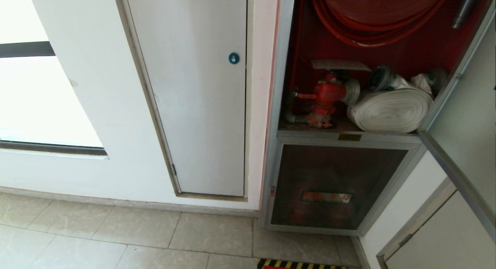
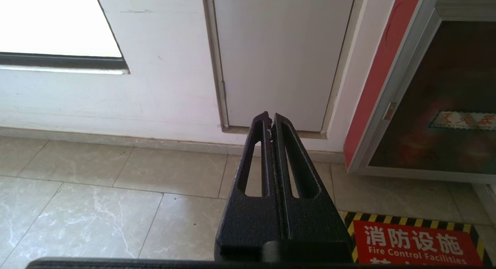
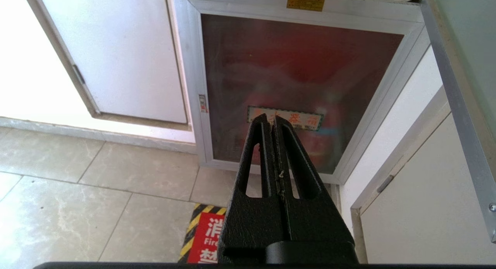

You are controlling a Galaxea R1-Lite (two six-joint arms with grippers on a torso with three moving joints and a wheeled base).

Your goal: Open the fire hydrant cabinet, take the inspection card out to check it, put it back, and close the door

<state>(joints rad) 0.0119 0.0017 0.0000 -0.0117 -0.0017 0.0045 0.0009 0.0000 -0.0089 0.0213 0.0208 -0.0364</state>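
Fire hydrant cabinet (image 1: 350, 137) at right of centre in the head view, silver-framed, upper compartment laid open to show a red interior. Door (image 1: 465, 118) swung out toward the right edge of the frame, silver rail running down to the lower right corner. Inside the open compartment: red hose reel (image 1: 379, 17) at the top, red hydrant valve (image 1: 323, 100) at lower left, rolled white hose (image 1: 391, 110) lying at lower right just beside the valve. Flat pale sheet (image 1: 339, 64) perched above the valve; whether this is the inspection card cannot be told. Lower glass panel (image 1: 333, 183) beneath, dark, shut, bearing a small label. White panel door (image 1: 193, 106) with blue lock (image 1: 233, 58) at left of the cabinet, shut. Tiled floor (image 1: 116, 238) along the bottom of the frame, with a red floor sign (image 2: 416, 243) edged in yellow and black before the cabinet. Neither arm visible in the head view. Left gripper (image 2: 271, 119) clenched and empty, centred in the left wrist view, aimed at the foot of the white panel door, well clear of it. Right gripper (image 3: 270, 121) likewise clenched on nothing, centred in the right wrist view, pointing at the lower glass panel without touching it.
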